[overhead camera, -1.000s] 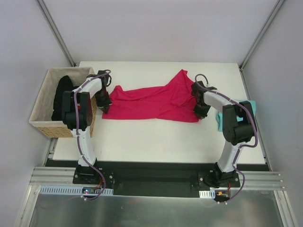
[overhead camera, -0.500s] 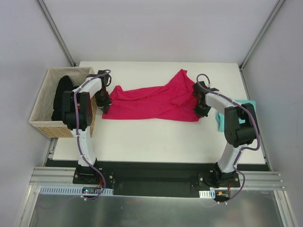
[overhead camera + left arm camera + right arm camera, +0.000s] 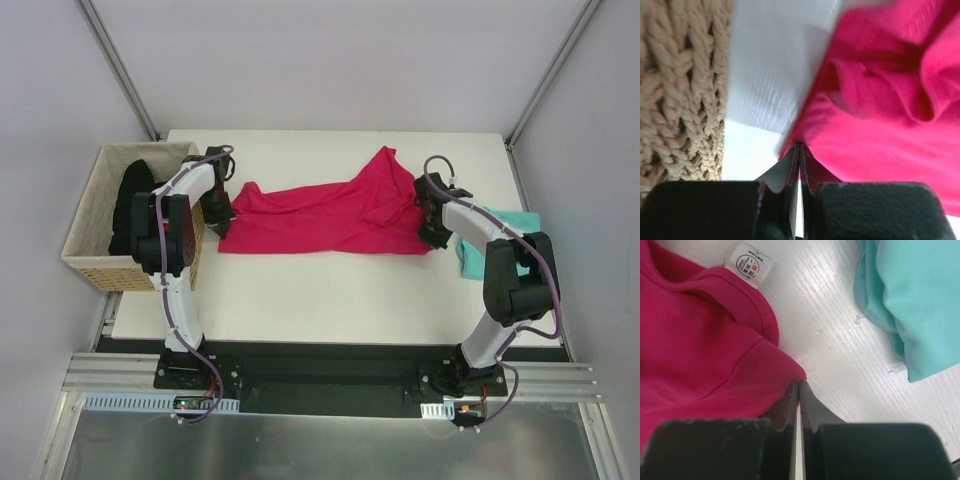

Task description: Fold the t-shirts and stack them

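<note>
White table (image 3: 340, 290), pale grey walls (image 3: 330, 60), wicker basket (image 3: 95, 268) at L edge. L gripper (image 3: 799, 162) & R gripper (image 3: 799, 390): jaws each pinch pink t-shirt (image 3: 320, 220) ends; teal t-shirt (image 3: 920, 300) nr R.

left arm (image 3: 195, 181) and right arm (image 3: 470, 213) reach forward, jaws clamped.

The right gripper (image 3: 799, 390) has closed on a corner of the pink t-shirt (image 3: 700, 355) and shifted slightly right.
</note>
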Motion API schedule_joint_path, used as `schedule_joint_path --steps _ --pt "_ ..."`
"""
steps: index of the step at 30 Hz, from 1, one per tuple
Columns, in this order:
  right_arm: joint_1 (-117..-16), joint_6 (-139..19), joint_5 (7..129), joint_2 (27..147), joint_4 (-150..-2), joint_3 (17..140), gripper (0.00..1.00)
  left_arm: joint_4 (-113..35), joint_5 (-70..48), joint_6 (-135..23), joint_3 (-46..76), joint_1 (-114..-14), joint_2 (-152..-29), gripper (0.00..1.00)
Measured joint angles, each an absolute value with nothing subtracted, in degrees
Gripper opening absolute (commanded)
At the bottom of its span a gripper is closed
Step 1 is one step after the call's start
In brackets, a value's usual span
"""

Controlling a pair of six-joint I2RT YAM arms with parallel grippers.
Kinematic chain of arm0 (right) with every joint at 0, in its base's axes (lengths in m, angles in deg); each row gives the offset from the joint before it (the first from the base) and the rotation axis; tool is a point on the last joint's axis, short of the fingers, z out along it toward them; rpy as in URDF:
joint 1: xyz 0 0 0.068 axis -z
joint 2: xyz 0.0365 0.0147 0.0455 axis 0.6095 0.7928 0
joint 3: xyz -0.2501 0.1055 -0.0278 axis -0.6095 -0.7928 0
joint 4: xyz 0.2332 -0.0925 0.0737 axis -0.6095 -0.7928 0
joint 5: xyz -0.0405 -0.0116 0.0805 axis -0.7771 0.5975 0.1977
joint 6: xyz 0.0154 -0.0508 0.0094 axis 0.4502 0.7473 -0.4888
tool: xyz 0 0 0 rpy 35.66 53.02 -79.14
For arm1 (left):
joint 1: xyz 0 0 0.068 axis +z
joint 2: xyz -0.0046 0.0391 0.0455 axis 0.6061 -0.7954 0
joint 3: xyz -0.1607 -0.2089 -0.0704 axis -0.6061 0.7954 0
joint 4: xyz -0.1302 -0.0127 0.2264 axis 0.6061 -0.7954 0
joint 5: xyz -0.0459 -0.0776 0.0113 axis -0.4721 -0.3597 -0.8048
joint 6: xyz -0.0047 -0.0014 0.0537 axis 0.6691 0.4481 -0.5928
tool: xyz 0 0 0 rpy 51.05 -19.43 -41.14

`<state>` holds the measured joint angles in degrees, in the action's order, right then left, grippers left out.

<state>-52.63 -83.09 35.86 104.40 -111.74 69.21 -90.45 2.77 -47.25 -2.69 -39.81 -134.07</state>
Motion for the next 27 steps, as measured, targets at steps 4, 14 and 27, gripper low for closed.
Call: schedule_joint_path --steps 4,14,27 --pt "-51.62 -82.96 35.25 103.46 -112.24 68.64 0.01 -90.47 3.64 -47.25 -2.93 -39.81 -134.07 0.00" --pt "-50.05 -81.36 35.34 103.42 -113.00 68.68 0.18 -90.54 3.71 -47.25 -3.02 -39.81 -134.07 0.00" --pt "-51.16 -78.61 35.09 106.11 -115.36 72.11 0.39 -90.52 3.64 -47.25 -1.19 -39.81 -132.45 0.05"
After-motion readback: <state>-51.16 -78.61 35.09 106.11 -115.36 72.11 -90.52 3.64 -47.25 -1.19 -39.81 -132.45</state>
